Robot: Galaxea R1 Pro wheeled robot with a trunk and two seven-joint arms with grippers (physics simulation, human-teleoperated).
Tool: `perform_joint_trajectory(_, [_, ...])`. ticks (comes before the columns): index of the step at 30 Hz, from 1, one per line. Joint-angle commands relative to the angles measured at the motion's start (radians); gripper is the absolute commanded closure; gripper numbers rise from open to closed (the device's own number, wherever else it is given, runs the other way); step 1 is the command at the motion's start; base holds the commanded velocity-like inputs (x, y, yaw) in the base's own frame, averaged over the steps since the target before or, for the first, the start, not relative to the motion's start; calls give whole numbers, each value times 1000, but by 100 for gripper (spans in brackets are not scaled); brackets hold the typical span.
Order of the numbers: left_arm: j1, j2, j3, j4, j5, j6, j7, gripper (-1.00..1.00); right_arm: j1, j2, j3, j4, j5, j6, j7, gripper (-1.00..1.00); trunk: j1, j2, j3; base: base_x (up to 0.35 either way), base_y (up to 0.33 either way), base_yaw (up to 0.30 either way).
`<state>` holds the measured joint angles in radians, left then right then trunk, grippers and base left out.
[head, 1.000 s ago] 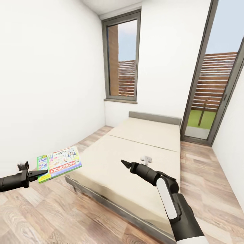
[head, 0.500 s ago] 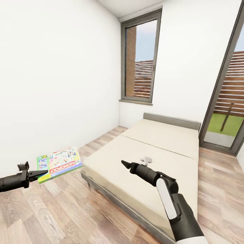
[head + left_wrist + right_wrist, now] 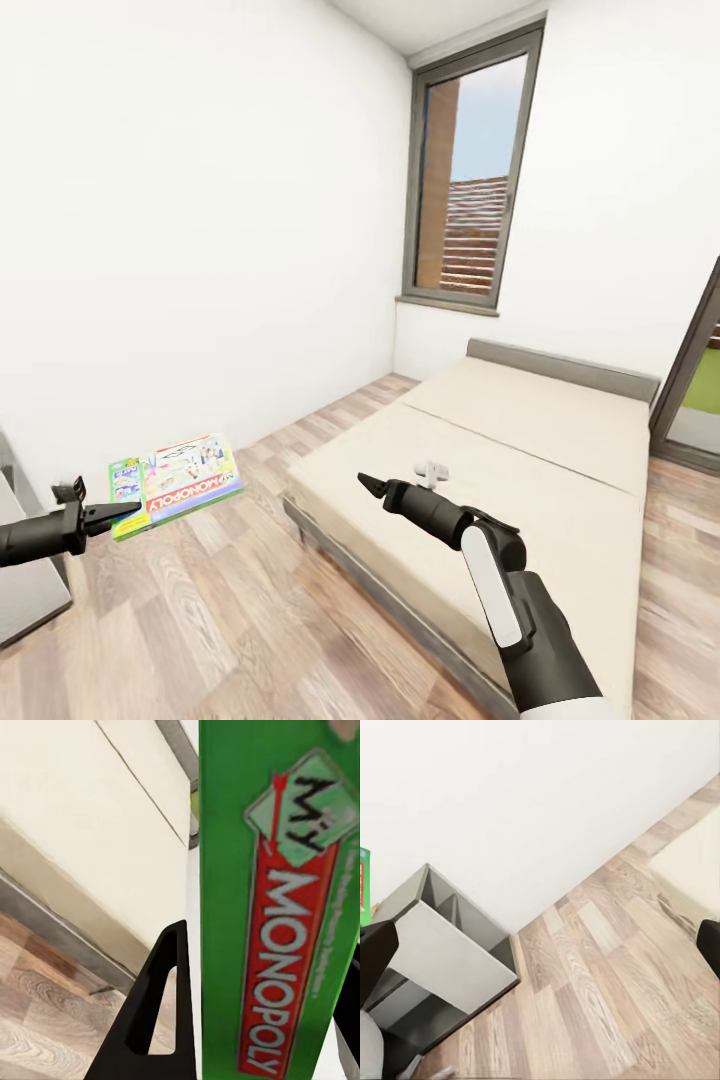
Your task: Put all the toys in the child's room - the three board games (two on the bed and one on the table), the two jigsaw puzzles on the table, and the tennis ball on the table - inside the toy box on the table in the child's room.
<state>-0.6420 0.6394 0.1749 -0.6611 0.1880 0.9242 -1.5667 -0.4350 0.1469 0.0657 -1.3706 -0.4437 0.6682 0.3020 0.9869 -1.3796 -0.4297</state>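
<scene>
The left gripper [image 3: 105, 515] holds the green Monopoly board game [image 3: 176, 482] by its near edge, out over the wood floor [image 3: 230, 620] on the left side of the room. In the left wrist view the box [image 3: 274, 907] sits tight beside a black finger [image 3: 154, 1020].

The right gripper [image 3: 368, 485] hangs over the near part of the bed [image 3: 520, 470]. It carries nothing, and its claw is open wide.

The bed looks bare. A grey cabinet [image 3: 442, 960] stands by the wall on the left.

I think one game is picked up but not yet in the toy box. So most of the job seems left to do.
</scene>
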Motion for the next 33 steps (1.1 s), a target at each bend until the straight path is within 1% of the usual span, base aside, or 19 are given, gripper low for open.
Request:
perform_joint_trajectory(1, [-1, 0, 0, 0, 1, 10, -4, 100, -1, 0, -1, -1, -1, 5, 2, -100, -4, 7, 2, -44, 0, 292])
perform_joint_trajectory(7, [-1, 0, 0, 0, 1, 10, -4, 100, -1, 0, 1, 0, -1, 5, 2, -100, -27, 49, 21, -37, 0, 292])
perform_joint_trajectory(9, [-1, -1, 0, 0, 1, 10, -4, 100, -1, 0, 10, 0, 0, 5, 2, -100, -35, 63, 27, -23, 0, 292])
perform_joint_trajectory(12, [-1, -1, 0, 0, 1, 10, -4, 100, -1, 0, 34, 1, 1, 4, 2, -100, -46, 84, 37, -9, 0, 292])
perform_joint_trajectory(15, [-1, -1, -1, 0, 1, 10, -4, 100, -1, 0, 41, 4, 2, 4, 2, -100, -58, 105, 46, -3, 0, 293])
perform_joint_trajectory(33, [-1, -1, 2, 0, 2, 10, -4, 100, -1, 0, 45, 13, 2, 4, 2, -100, -127, 231, 102, 0, 0, 293])
